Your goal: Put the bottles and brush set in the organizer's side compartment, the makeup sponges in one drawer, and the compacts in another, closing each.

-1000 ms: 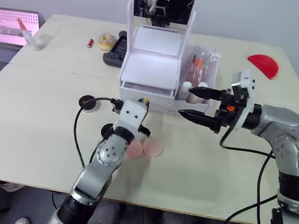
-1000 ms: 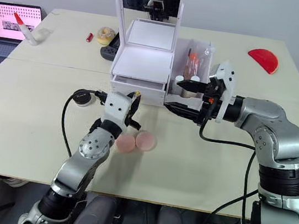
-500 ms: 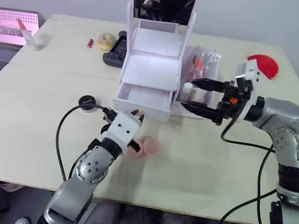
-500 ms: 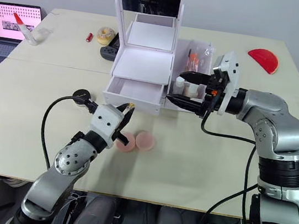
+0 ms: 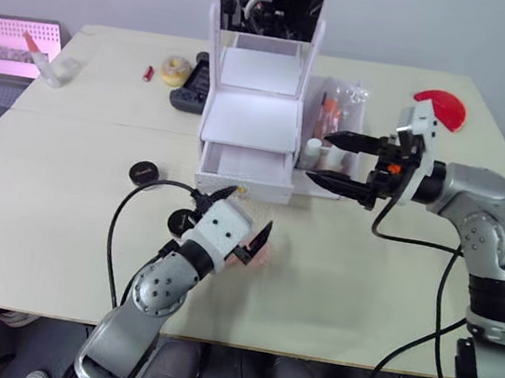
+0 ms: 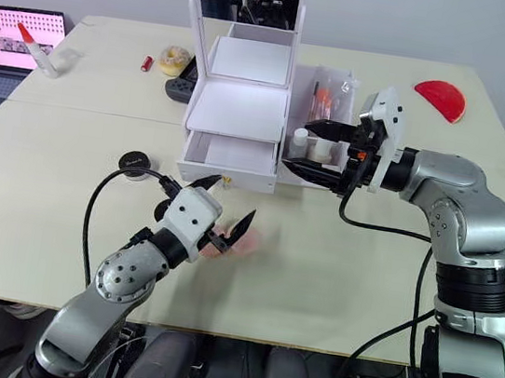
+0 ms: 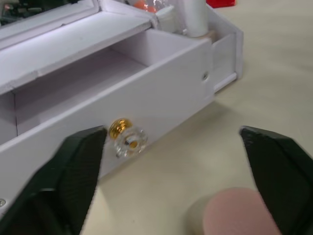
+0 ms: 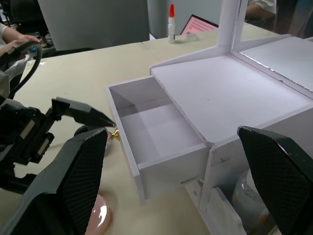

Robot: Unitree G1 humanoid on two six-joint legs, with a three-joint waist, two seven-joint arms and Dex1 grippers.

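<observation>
Left gripper (image 5: 241, 214) spread over round pink sponge (image 7: 234, 211) — glossy.

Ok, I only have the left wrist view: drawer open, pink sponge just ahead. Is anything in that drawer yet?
Observer: No. The right wrist view looks into the drawer, and it is empty.
Operator: Where is the right pincer?
Observer: The right pincer hangs open in the air next to the side compartment, holding nothing.
Operator: And the compacts?
Observer: Both are out on the tabletop. One compact lies left of the drawer, and a second compact lies nearer you, partly hidden by the left arm.
</observation>
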